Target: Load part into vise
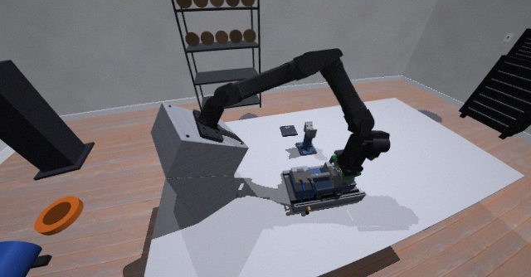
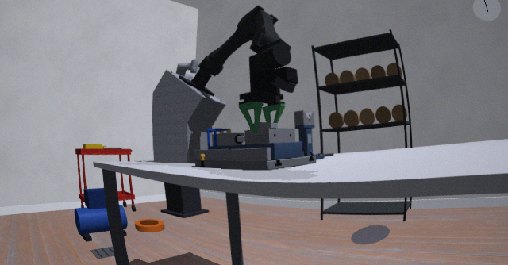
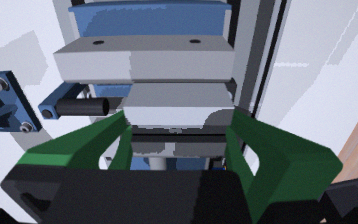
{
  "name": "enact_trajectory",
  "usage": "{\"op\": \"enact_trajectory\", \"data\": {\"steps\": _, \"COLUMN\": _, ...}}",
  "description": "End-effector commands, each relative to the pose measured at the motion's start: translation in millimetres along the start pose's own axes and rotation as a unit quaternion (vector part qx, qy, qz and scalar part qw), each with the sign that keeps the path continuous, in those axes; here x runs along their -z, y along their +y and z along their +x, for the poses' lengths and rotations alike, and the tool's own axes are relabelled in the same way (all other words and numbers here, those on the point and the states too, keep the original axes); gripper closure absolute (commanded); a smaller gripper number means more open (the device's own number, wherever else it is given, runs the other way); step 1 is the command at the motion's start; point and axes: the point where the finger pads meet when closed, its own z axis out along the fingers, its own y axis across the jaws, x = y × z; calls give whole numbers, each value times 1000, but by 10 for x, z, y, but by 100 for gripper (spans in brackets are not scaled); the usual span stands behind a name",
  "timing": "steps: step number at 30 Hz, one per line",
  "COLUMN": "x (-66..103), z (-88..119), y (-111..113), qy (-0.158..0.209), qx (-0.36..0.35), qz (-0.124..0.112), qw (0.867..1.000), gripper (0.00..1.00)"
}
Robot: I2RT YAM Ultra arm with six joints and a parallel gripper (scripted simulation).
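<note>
My gripper [image 1: 342,170] [image 2: 264,127] [image 3: 178,112] points down over the vise, its green fingers shut on the two ends of the part [image 3: 180,95]. The light grey part lies across the vise between the jaws, close along the fixed jaw [image 2: 283,136] [image 3: 145,65] with two holes. The moving jaw [image 2: 254,137] [image 3: 180,148] is on its other side, by the rod. The work stop [image 3: 82,107], a short dark rod, points at the part's left end in the wrist view; a small gap seems to show there. The slot and the low bars cannot be made out.
The V-block [image 1: 309,128] [image 2: 304,119] stands on its blue post beside the vise. The dark infeed plate [image 1: 288,130] lies behind it. Blue hoses [image 1: 303,190] stand at the air cylinder. The vise base has a raised grey edge [image 1: 328,202].
</note>
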Motion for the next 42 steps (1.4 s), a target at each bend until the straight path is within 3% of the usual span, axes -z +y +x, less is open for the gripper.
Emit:
{"op": "enact_trajectory", "data": {"steps": 1, "x": 54, "z": -77, "y": -50, "qy": -6, "qx": -6, "qz": 5, "qw": 1000, "gripper": 100}}
{"op": "enact_trajectory", "data": {"steps": 42, "x": 51, "z": -83, "y": -48, "qy": -5, "qx": -6, "qz": 5, "qw": 1000, "gripper": 100}}
